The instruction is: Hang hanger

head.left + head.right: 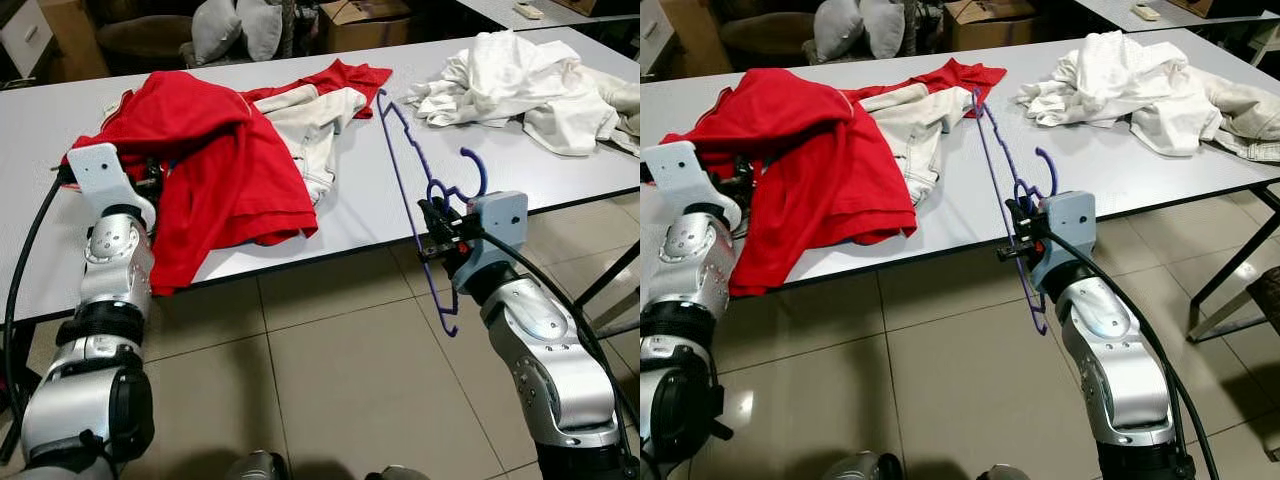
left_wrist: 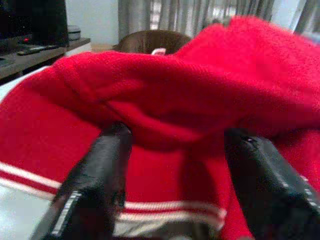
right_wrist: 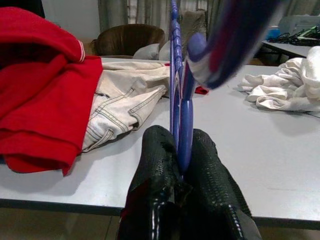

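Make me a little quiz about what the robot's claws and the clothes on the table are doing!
1. True or false: the right claw is shut on the hanger.
2. Which clothes is the left claw open around? A) white pile B) red shirt C) beige jeans
3. Fill in: the hanger's lower end hangs past the table's ____.

Key
1. True. In the right wrist view its fingers pinch the purple bar.
2. B. The red shirt bunches between the spread fingers; the beige jeans and white pile lie further right on the table.
3. Edge.
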You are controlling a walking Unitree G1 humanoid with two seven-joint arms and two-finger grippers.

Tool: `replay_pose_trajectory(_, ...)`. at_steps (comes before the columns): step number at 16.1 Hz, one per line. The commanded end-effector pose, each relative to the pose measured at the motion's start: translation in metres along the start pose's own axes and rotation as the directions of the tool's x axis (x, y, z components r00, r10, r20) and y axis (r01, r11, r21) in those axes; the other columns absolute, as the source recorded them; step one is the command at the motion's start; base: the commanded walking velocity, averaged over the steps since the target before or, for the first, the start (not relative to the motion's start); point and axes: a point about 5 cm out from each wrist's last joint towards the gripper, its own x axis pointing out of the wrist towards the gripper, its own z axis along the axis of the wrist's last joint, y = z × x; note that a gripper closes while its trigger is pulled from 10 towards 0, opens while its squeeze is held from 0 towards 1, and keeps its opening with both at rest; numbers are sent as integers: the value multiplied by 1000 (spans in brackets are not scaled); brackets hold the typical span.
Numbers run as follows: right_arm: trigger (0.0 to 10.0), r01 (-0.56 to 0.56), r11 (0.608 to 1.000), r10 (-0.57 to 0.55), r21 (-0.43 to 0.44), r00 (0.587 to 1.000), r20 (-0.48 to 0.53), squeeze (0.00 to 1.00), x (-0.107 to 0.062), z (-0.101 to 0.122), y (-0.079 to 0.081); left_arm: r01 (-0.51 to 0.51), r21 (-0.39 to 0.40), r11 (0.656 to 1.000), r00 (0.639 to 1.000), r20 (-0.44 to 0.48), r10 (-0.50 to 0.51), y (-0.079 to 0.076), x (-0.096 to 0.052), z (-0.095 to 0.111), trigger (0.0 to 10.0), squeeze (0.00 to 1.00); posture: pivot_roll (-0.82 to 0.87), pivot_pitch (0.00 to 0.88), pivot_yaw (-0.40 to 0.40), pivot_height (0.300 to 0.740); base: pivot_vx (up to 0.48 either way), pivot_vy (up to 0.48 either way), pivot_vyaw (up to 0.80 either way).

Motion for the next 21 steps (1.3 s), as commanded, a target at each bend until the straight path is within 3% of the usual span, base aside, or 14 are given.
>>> replay_pose_trajectory(1, 10000, 1, 1000, -1, -9, 1000, 8, 0, 1, 2, 0, 26, -18, 1000, 999, 26, -25, -5, 3, 7, 0, 0, -195, 53, 40, 740, 0, 0, 0)
replay_pose_trajectory(10, 10000, -4, 1000, 5, -24, 1000, 10, 0, 2, 2, 0, 135, -53, 989, 989, 66, -132, -20, 4, 9, 0, 0, -198, 38, 32, 740, 0, 0, 0)
replay_pose_trajectory(16, 10000, -12, 1000, 13, -29, 1000, 11, 0, 2, 2, 0, 256, -61, 965, 963, 104, -249, -44, 1, 10, 0, 0, -204, 21, 30, 740, 0, 0, 0)
replay_pose_trajectory(17, 10000, -13, 999, 13, -31, 1000, 11, 0, 2, 2, 0, 340, -66, 938, 934, 139, -329, -57, -1, 14, 0, 0, -204, 20, 30, 740, 0, 0, 0)
replay_pose_trajectory(18, 10000, -13, 999, 13, -32, 1000, 12, 0, 2, 2, 0, 476, -64, 877, 869, 187, -458, -75, -8, 19, 0, 0, -204, 20, 30, 740, 0, 0, 0)
replay_pose_trajectory(19, 10000, -13, 999, 13, -32, 1000, 12, 0, 2, 2, 0, 517, -63, 854, 845, 200, -497, -81, -10, 20, 0, 0, -204, 20, 30, 740, 0, 0, 0)
replay_pose_trajectory(20, 10000, -13, 999, 14, -33, 1000, 12, 0, 2, 2, 0, 620, -57, 782, 770, 236, -593, -95, -20, 22, 0, 0, -204, 18, 30, 740, 0, 0, 0)
replay_pose_trajectory(21, 10000, -13, 999, 14, -32, 1000, 13, 0, 2, 2, 0, 651, -64, 756, 743, 258, -618, -99, -25, 24, 0, 0, -204, 18, 30, 740, 0, 0, 0)
